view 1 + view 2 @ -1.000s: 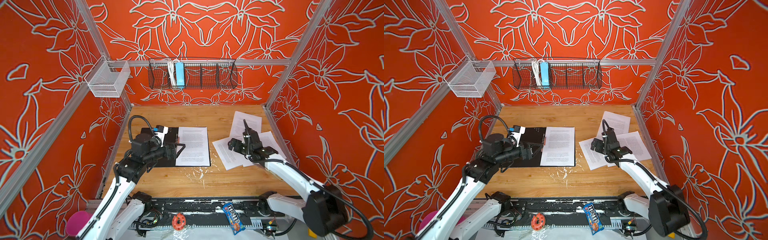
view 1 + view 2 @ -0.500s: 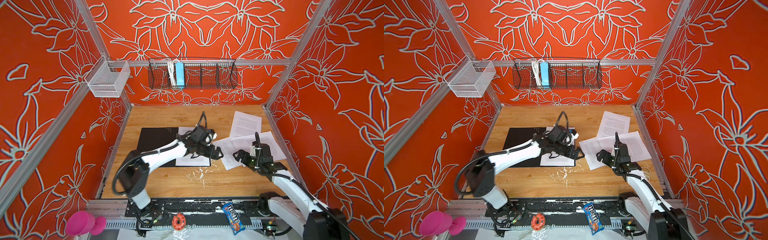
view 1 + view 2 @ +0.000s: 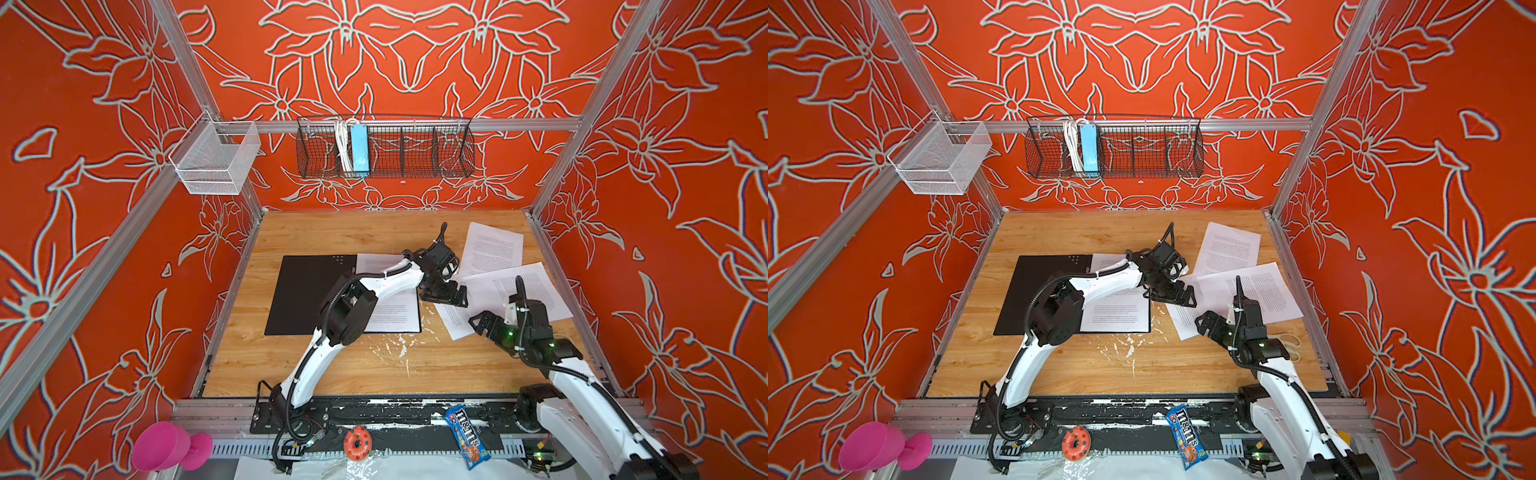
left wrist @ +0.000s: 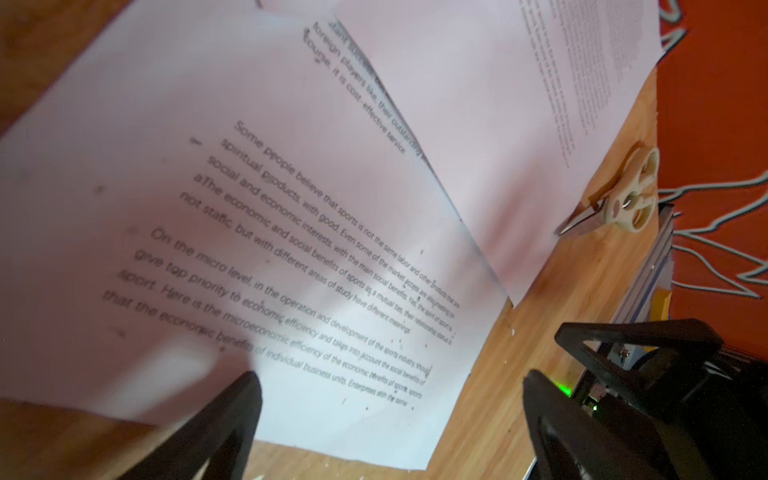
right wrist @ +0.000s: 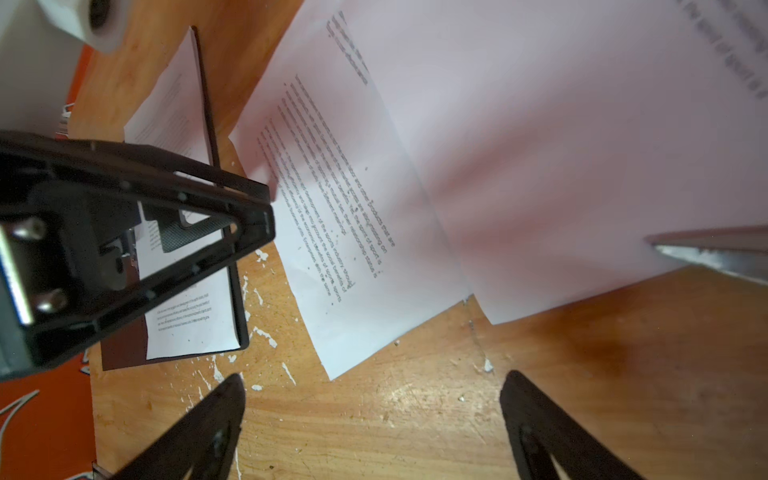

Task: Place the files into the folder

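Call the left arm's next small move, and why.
Probably lower the left hand onto the edge of the nearest loose sheet and close. It hovers open right over that edge, and the right hand is open too, holding nothing. The folder lies open beside it with one sheet inside; three lie loose outside.

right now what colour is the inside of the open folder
Black; the folder shows best in a top view.

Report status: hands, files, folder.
Left hand open, empty, over loose files. Right hand open, empty, at their near corner. One sheet lies in open folder. Scissors beside the files.
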`<state>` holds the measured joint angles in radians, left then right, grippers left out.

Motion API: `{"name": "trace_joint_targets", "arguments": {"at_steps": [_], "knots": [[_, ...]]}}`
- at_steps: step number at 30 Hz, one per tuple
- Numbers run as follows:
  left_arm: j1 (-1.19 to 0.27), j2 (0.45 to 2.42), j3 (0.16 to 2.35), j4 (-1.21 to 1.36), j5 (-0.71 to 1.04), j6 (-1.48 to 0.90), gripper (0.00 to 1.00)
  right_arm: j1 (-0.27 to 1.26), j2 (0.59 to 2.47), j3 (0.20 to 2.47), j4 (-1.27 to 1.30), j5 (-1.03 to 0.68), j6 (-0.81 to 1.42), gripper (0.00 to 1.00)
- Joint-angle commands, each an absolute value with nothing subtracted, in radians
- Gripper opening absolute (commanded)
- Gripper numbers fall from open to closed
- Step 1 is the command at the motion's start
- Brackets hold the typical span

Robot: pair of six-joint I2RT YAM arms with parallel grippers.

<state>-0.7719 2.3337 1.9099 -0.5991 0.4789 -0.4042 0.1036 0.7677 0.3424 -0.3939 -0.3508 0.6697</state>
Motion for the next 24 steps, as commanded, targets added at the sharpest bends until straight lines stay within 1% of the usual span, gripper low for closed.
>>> {"name": "trace_joint_targets", "arguments": {"at_steps": [1, 9, 14, 24], "knots": [[-0.777, 2.364, 1.93, -0.65, 0.523, -0.399, 0.98, 0.096, 0.786, 0.325, -0.387, -0.376, 0.696, 0.97], [-0.806, 2.345, 1.833, -0.62, 0.52, -0.405, 0.98, 0.096, 0.86, 0.307, -0.304, -0.368, 0.73, 0.97], [-0.832, 2.319, 1.764, -0.62, 0.49, -0.417, 0.98, 0.097, 0.917, 0.325, -0.298, -0.266, 0.717, 0.97], [-0.88, 2.221, 1.561, -0.52, 0.479, -0.48, 0.98, 0.09, 1.115, 0.424, -0.251, -0.177, 0.713, 0.97]]}}
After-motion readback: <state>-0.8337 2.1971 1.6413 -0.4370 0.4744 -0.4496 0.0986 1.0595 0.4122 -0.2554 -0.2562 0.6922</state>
